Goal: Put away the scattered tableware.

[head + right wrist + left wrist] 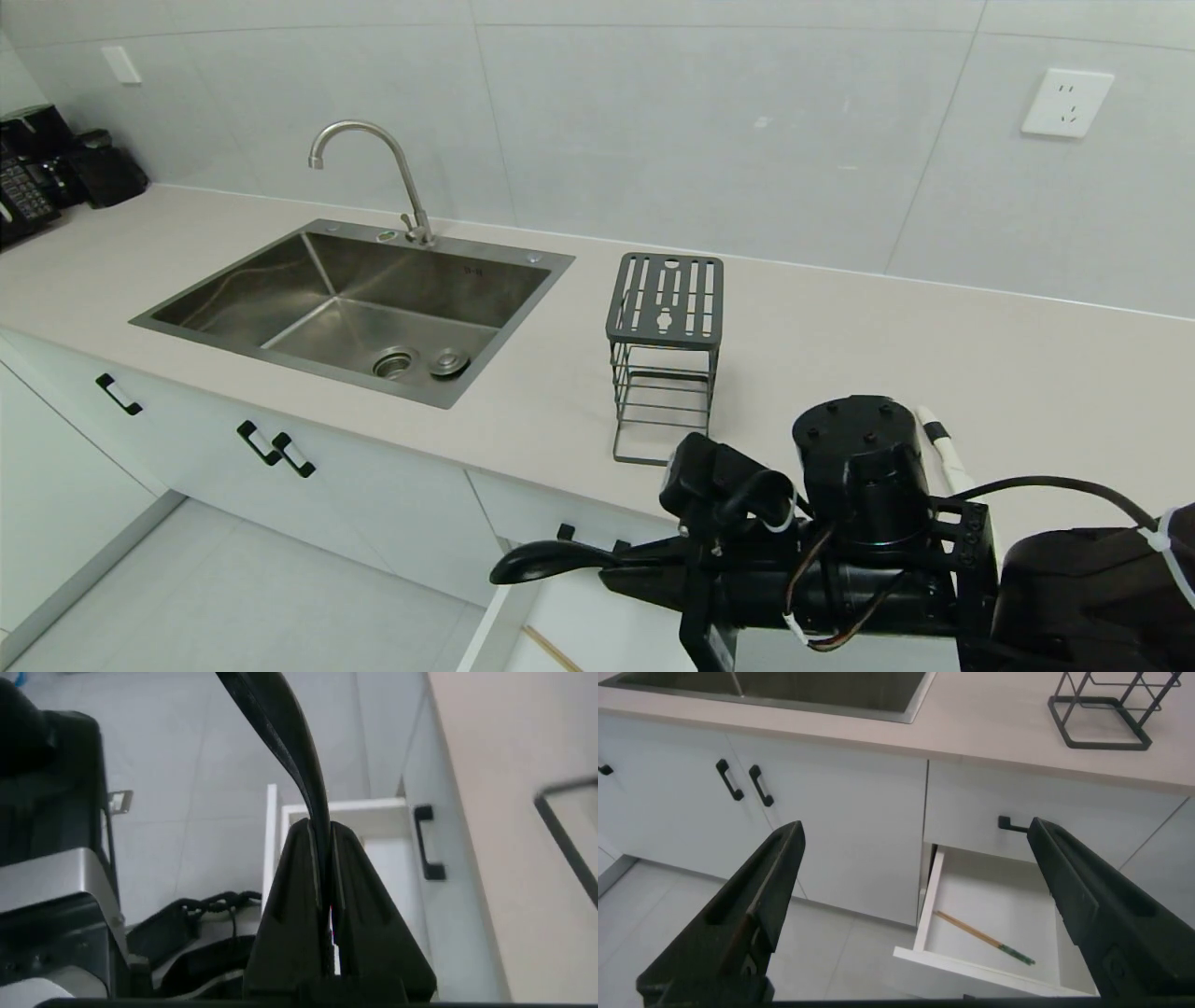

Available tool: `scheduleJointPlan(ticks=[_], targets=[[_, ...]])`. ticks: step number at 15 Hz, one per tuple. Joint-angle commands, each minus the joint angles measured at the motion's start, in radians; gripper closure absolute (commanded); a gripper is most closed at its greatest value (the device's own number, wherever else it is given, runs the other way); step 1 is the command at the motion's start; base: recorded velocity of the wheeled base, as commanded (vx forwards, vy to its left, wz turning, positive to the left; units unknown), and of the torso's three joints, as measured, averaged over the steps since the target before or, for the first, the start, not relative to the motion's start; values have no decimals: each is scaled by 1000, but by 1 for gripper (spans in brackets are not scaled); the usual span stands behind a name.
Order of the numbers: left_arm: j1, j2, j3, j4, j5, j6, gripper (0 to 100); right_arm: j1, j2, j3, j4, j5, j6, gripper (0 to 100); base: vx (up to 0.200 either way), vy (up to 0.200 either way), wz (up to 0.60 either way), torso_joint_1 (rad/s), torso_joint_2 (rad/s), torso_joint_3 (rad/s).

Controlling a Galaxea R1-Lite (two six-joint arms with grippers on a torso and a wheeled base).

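Left to right along the worktop (840, 317): the sink (271, 280) is sitting in its left half, with the tap (392, 168) rising from the sink's back rim. In front of the cabinet doors (822, 831), your left gripper (915, 831) is hanging released, jaws spread wide and holding nothing. It is facing the drawer (1008, 905), which is standing pulled out under the worktop's front edge. A chopstick (980, 936) is lying slantwise on the drawer's floor.

Near the middle of the worktop, the wire rack (665, 299) is standing upright, its foot close to the front edge.

In front of the rack and off the front edge, your right gripper (646, 564) is clenching the handle of a black spoon (546, 562). In the right wrist view the fingers (360, 905) are pressing the handle from both sides. The spoon's bowl is pointing left, and it is hovering above the open drawer's left side wall.

Behind your right arm, a white utensil (938, 439) with a dark band is lying on the worktop near the front edge, and the arm is partly hiding it.
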Motion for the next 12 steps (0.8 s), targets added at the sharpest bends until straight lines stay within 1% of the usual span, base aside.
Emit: scheduleJointPlan(ticks=[1,4,5,8,12], targets=[[0,0,0,0,0,1,0,19,7,-32,3,-20,0,100,0,0,0,0,0,0],[0,0,0,0,0,0,0,75,6,-36,3,-159,-2,100,0,0,0,0,0,0],[0,0,0,0,0,0,0,85,6,-42,3,-176,-2,100,0,0,0,0,0,0],[0,0,0,0,0,0,0,99,-1,-39,6,-201,-2,100,0,0,0,0,0,0],[0,0,0,0,0,0,0,101,-5,-28,6,-202,0,100,0,0,0,0,0,0]])
